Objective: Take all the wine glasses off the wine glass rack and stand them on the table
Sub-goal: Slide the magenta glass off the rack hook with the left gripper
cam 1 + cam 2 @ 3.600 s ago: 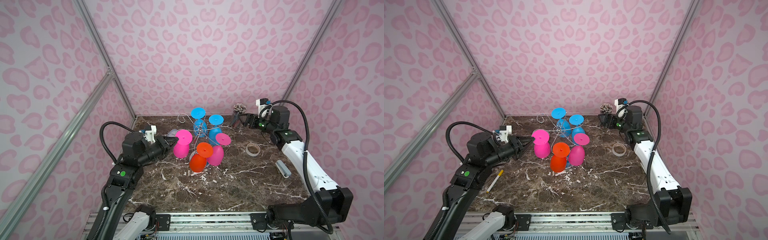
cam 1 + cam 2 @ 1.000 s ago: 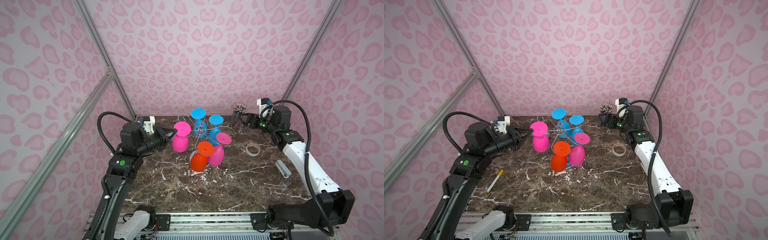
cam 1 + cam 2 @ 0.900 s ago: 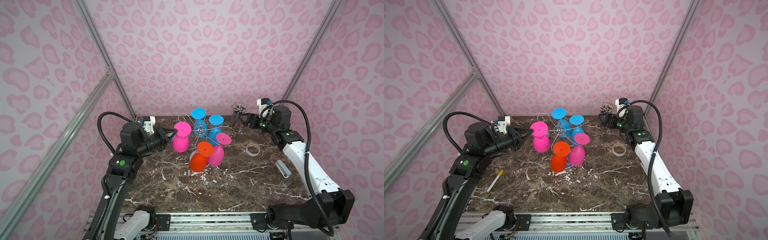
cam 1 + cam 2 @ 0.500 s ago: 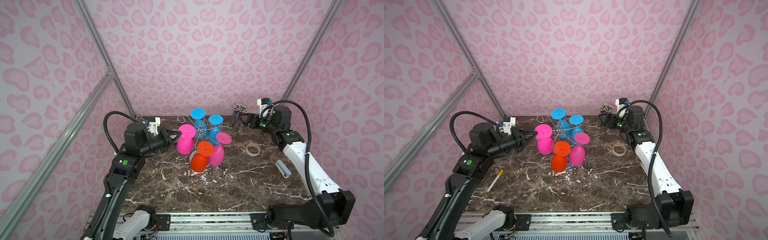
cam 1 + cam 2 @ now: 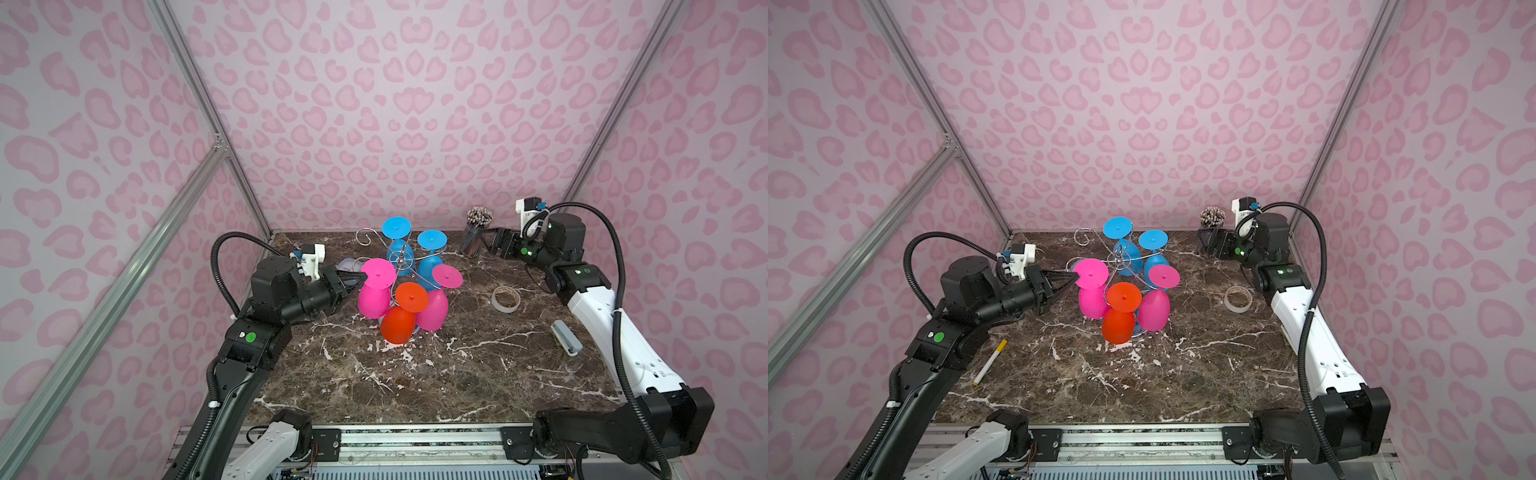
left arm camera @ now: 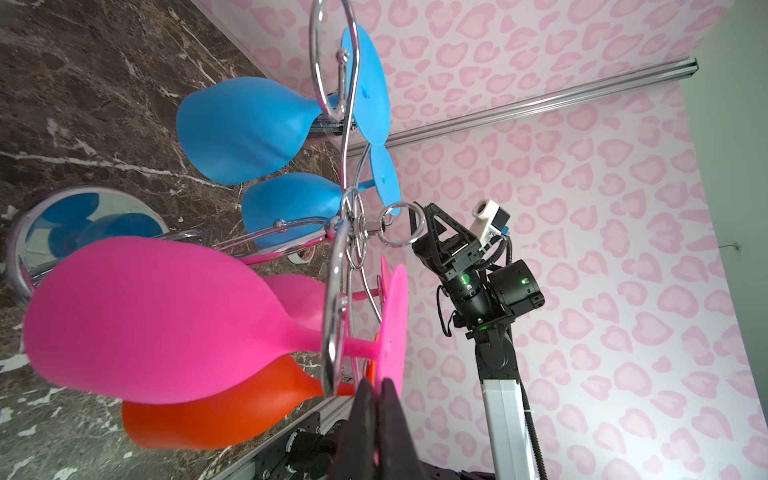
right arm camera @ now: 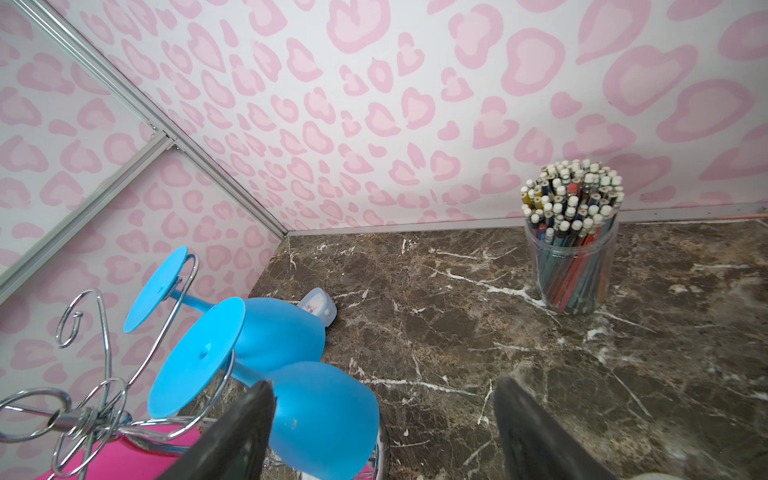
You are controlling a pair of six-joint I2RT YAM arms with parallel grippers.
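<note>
The chrome wine glass rack (image 5: 402, 261) (image 5: 1122, 254) stands mid-table with several coloured glasses hanging upside down from it. A pink wine glass (image 5: 374, 297) (image 5: 1092, 300) (image 6: 145, 320) hangs at its left side, its stem inside a chrome loop (image 6: 332, 311). My left gripper (image 5: 360, 277) (image 5: 1075, 274) (image 6: 376, 390) is shut on the rim of that glass's round foot. My right gripper (image 5: 496, 247) (image 5: 1210, 243) (image 7: 382, 386) hovers open at the back right, holding nothing, beside a blue glass (image 7: 320, 407).
Two blue glasses (image 5: 430, 262), a second pink one (image 5: 432, 307) and an orange one (image 5: 399, 322) also hang on the rack. A clear cup of pencils (image 5: 477, 235) (image 7: 571, 257), a tape roll (image 5: 505, 298), a grey bar (image 5: 565, 337) and a marker (image 5: 990, 361) are on the marble.
My left gripper has shut on the pink glass's foot and carried it a little to the right, closer to the rack's centre. The right arm has stayed still.
</note>
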